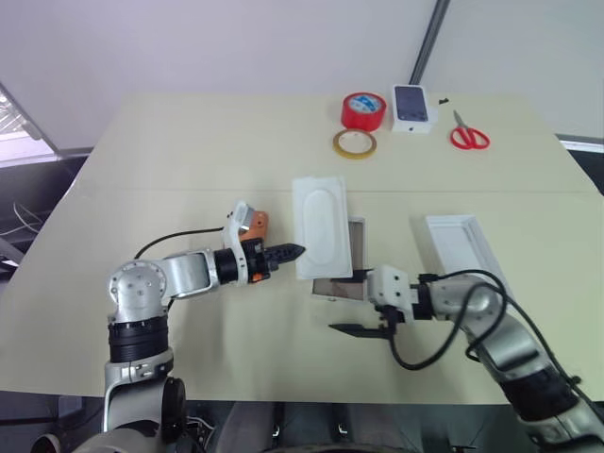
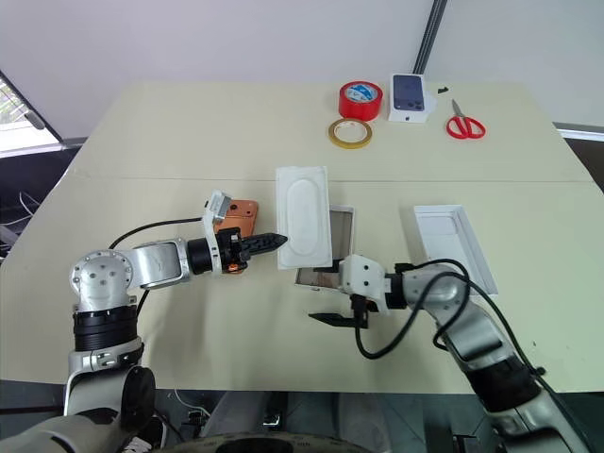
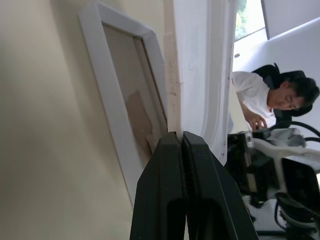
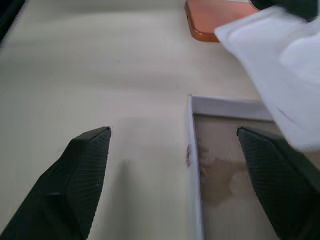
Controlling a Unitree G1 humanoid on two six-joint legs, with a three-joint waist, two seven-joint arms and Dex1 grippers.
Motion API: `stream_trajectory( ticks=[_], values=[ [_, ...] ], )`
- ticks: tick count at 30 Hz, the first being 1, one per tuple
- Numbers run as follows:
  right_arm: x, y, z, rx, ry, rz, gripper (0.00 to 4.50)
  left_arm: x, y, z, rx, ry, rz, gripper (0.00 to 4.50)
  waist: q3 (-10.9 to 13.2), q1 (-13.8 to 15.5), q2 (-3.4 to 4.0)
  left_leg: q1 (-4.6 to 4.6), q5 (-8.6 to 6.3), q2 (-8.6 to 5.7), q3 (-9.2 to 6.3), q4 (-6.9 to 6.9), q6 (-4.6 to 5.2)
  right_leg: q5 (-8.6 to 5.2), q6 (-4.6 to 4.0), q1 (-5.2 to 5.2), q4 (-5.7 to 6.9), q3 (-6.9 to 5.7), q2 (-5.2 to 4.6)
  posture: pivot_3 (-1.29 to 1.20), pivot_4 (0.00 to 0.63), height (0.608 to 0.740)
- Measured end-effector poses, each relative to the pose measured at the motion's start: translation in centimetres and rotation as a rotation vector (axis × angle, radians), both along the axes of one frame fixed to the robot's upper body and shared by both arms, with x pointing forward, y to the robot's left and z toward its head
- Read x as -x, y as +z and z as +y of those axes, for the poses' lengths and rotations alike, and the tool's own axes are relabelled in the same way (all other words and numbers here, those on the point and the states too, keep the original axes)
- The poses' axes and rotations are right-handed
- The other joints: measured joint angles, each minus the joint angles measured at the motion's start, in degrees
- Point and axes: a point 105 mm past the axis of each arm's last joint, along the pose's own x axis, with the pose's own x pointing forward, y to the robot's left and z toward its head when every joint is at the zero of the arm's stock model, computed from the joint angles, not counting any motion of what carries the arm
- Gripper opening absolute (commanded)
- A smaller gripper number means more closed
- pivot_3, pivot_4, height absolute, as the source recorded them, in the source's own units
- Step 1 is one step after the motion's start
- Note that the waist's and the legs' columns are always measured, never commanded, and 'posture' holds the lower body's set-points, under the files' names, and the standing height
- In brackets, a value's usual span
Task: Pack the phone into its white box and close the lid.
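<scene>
Clearing step: the left end effector (image 2: 274, 241) pinches the white insert (image 2: 304, 217) above the white box (image 2: 340, 226), the right end effector (image 4: 175, 180) open beside it; next, fetch the phone (image 2: 236, 215) lying on the desk (image 2: 189, 142).

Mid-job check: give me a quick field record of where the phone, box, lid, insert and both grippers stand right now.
phone: flat on the table, back up, beside the left arm, not in the box
white box: on the table, inner face up, partly covered by the insert
insert: pinched at its edge, lifted over the box
lid: open side up, to the right, apart from the box
left gripper: shut on the insert
right gripper: open, holding nothing, at the box's near corner
</scene>
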Motion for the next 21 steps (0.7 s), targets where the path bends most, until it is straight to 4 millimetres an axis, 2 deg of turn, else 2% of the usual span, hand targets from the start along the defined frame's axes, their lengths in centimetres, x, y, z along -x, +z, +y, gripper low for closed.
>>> stream_trajectory(
  ticks=[4, 8, 11, 14, 19, 21],
  values=[
    [0.1, 0.8, -3.3, 0.011, -0.096, 0.001, 3.91, 0.2, -0.4, -0.4, -0.021, -0.024, 0.004, 0.00, 0.0, 0.1, -0.02, 0.00, -0.15, 0.00, -0.01, 0.00, 0.25, 0.00, 0.00, 0.02, -0.02, 0.00, -0.01, 0.00, 0.150, 0.740],
    [-1.4, 1.5, -7.2, 0.030, -0.267, -0.043, 3.91, 0.5, -1.0, -1.3, -0.041, -0.075, 0.008, 0.00, 0.0, -0.2, -0.02, 0.01, -0.15, 0.00, 0.00, -0.01, 0.25, 0.00, 0.00, 0.00, 0.00, 0.01, 0.00, 0.00, 0.150, 0.740],
    [-2.2, 2.1, -8.3, 0.022, -0.331, -0.082, 3.91, 0.4, -1.5, -1.8, -0.053, -0.098, 0.021, 0.00, 0.0, -0.2, -0.02, 0.01, -0.13, 0.01, -0.01, -0.04, 0.23, 0.00, -0.01, -0.03, 0.04, 0.01, 0.01, 0.00, 0.150, 0.740],
    [-2.6, 2.6, -8.3, 0.012, -0.342, -0.111, 3.95, 0.2, -2.0, -1.8, -0.065, -0.098, 0.028, 0.92, 0.0, -0.1, -0.02, 0.01, -0.11, 0.01, -0.01, -0.04, 0.20, 0.00, 0.00, -0.02, 0.03, 0.01, 0.01, 0.00, 0.150, 0.740],
    [-3.2, 3.3, -7.3, -0.045, -0.363, -0.147, 3.95, -0.3, -2.2, -1.6, -0.077, -0.079, 0.013, 3.41, 0.0, 0.0, -0.03, 0.00, -0.04, 0.01, -0.01, -0.03, 0.08, 0.00, 0.00, -0.02, 0.02, 0.01, 0.00, 0.00, 0.150, 0.740],
    [-3.6, 3.7, -6.4, -0.076, -0.352, -0.165, 3.95, -0.4, -2.2, -1.8, -0.089, -0.080, -0.004, 3.41, 0.0, -0.1, -0.03, 0.00, -0.04, 0.01, -0.01, -0.03, 0.08, 0.00, 0.00, -0.03, 0.02, 0.01, 0.00, 0.00, 0.150, 0.740]
  ],
)
